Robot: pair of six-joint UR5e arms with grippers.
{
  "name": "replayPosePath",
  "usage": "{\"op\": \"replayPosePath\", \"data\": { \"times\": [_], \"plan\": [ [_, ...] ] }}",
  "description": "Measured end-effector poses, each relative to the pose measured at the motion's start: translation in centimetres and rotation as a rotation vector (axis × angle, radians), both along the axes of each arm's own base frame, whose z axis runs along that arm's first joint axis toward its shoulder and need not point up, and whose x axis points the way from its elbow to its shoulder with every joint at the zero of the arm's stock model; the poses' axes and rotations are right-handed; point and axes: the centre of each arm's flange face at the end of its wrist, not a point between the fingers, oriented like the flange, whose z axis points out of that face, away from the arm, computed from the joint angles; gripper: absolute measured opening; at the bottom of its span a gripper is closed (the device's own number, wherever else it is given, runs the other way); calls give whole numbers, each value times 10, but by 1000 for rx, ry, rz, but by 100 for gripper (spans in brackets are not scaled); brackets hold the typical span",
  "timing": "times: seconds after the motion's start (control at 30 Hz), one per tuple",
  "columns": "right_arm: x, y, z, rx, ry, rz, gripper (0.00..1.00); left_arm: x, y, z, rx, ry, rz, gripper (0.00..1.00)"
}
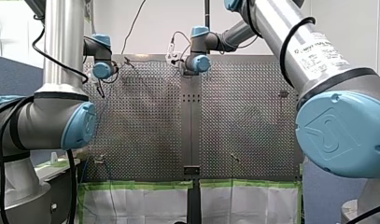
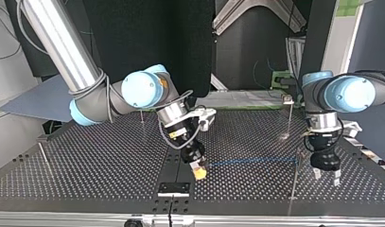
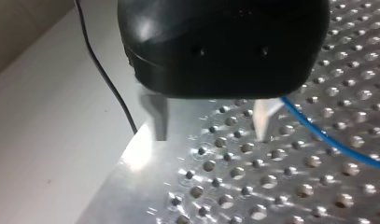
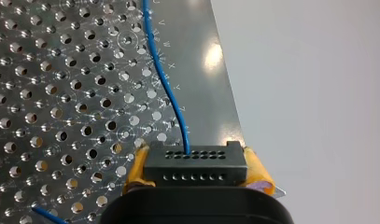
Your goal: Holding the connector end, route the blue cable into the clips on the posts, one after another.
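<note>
Two grippers stand over the perforated table (image 2: 76, 161). In the top view my right gripper (image 2: 198, 171) hangs tilted near the middle of the table, close to the edge nearest that camera. My left gripper (image 2: 326, 176) hangs upright at the view's right.

The right wrist view shows my right gripper clamped on a black connector (image 4: 194, 163). One of the yellow pads (image 4: 137, 170) presses on each short side of it, and its rows of small holes face the camera. The blue cable (image 4: 164, 79) leaves the connector's far face and runs ahead over the table, bending gently.

In the top view the cable is a thin blue line from my right gripper towards a thin post (image 2: 294, 177) that stands just beside my left gripper (how the cable is held at the post is too small to tell). A second post (image 2: 290, 118) stands farther back, well apart from the cable.

In the left wrist view my left gripper's metal fingers (image 3: 159, 121) are spread wide with nothing between them, and their tips are close above the table. The blue cable passes just beside one finger, outside the gap. A thin black wire (image 3: 108, 79) lies on the pale surface beside the table.
</note>
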Motion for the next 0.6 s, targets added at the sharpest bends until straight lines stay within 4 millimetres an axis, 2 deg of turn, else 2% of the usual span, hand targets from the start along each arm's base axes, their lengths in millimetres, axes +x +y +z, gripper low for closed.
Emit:
{"op": "replayPosePath", "data": {
  "times": [0.17, 0.4, 0.6],
  "plan": [
    [0, 0, -1, 4, 4, 0, 0, -5, -1, -3, -36, 42, -8, 100],
    [0, 1, -2, 8, 10, 0, 0, -21, -5, 9, -49, 75, -13, 100],
    [0, 1, -2, 9, 10, 0, 0, -31, -7, 5, -47, 131, -4, 100]
  ]
}}
